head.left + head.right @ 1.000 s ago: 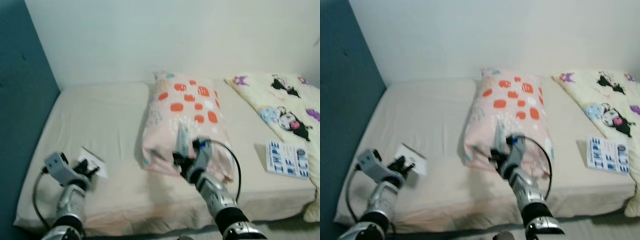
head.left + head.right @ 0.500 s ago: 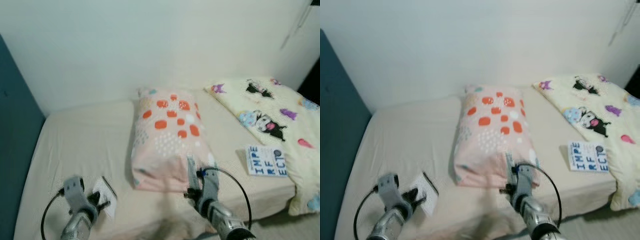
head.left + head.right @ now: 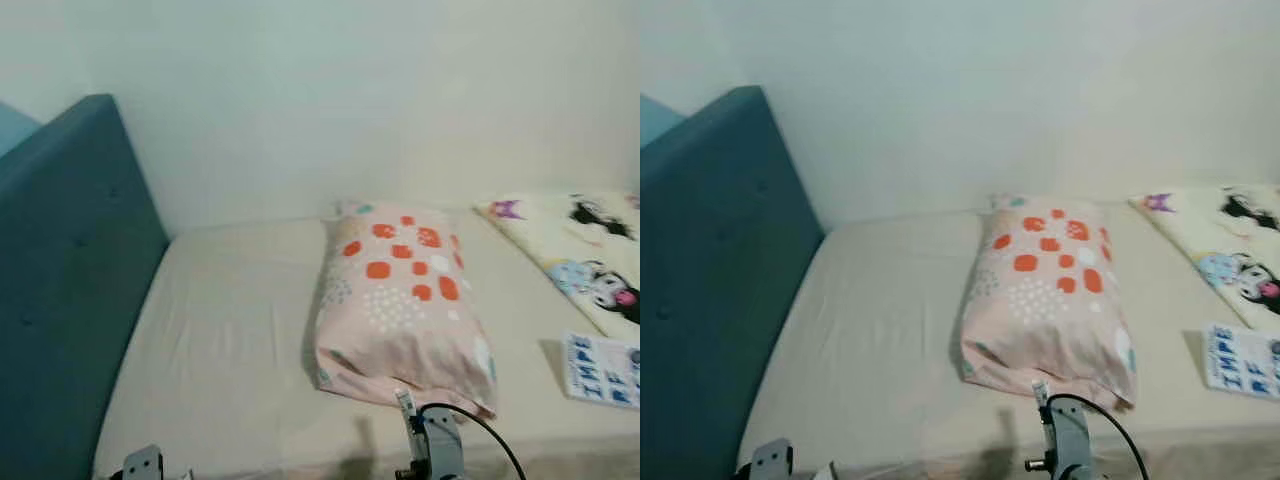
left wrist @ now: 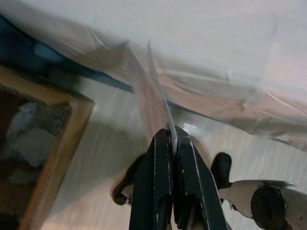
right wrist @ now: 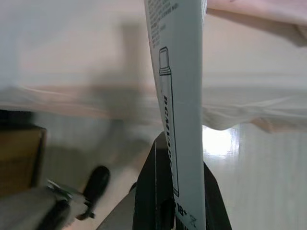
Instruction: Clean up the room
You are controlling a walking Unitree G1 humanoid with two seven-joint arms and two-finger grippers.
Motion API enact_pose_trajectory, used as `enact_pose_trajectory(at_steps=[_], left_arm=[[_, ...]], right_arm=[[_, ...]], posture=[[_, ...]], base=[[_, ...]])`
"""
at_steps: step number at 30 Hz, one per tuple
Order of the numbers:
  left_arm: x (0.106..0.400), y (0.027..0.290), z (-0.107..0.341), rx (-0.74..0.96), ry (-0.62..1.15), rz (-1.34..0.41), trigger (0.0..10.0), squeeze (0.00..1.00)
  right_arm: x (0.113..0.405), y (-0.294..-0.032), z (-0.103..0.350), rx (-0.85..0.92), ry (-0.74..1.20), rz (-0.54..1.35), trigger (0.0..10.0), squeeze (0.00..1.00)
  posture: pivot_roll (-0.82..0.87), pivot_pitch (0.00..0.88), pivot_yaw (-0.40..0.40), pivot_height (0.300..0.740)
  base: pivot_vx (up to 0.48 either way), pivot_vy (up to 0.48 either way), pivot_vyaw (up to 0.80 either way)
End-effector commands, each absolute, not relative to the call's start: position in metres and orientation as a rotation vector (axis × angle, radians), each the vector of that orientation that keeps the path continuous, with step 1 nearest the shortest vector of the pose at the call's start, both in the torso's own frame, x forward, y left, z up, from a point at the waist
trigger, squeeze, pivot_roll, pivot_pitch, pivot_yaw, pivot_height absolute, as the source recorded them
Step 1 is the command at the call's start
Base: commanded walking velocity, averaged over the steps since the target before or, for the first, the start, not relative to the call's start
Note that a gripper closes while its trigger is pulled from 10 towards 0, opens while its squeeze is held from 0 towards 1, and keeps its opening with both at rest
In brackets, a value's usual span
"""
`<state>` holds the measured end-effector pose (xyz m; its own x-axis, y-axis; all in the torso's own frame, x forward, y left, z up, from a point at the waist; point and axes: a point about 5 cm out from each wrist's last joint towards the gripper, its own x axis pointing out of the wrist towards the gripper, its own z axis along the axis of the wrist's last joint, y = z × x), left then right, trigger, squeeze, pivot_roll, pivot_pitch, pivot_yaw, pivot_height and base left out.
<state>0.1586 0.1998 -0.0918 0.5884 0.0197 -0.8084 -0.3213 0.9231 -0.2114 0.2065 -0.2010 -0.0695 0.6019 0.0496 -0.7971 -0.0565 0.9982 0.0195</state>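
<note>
We clamp a paper [image 4: 152, 98] in our left gripper [image 4: 173, 143] and a flat packet [image 5: 178, 91] in our right gripper [image 5: 178, 163], both lifted clear, while the book [image 3: 605, 368] waits on the bed [image 3: 230, 330].

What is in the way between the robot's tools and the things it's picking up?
Nothing visible. The right tool is shut on the long pale packet, and the left tool is shut on the thin paper.

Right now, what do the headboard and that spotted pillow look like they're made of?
The headboard looks like teal upholstered fabric with a matte finish, dimpled with button tufts. The spotted pillow seems to be soft printed cloth, probably cotton: it sags and creases at its near end.
</note>
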Motion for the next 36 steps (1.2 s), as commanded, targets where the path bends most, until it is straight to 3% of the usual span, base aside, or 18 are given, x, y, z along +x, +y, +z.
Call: enact_pose_trajectory(at_steps=[1, 23, 32, 36], left_arm=[[0.162, 0.198, -0.091, -0.343, 0.928, 0.18, 10.0, 0.0], [0.163, 0.195, -0.091, -0.339, 0.939, 0.165, 10.0, 0.0], [0.167, 0.188, -0.09, -0.362, 0.932, 0.111, 10.0, 0.0], [0.168, 0.184, -0.09, -0.353, 0.934, 0.074, 10.0, 0.0]], right_arm=[[0.205, -0.203, -0.07, -0.025, 0.932, 0.062, 10.0, 0.0], [0.203, -0.202, -0.071, -0.044, 0.938, 0.069, 10.0, 0.0], [0.218, -0.194, -0.063, 0.019, 0.858, 0.08, 10.0, 0.0], [0.219, -0.191, -0.063, 0.016, 0.861, 0.104, 10.0, 0.0]], posture=[[-0.05, 0.0, -0.009, 0.71], [-0.05, 0.0, -0.001, 0.71], [-0.06, 0.0, 0.006, 0.71], [-0.06, 0.0, 0.004, 0.71]], base=[[0.0, 0.0, 0.79], [0.0, 0.0, 0.78], [0.0, 0.0, 0.78], [0.0, -0.48, 0.78]])
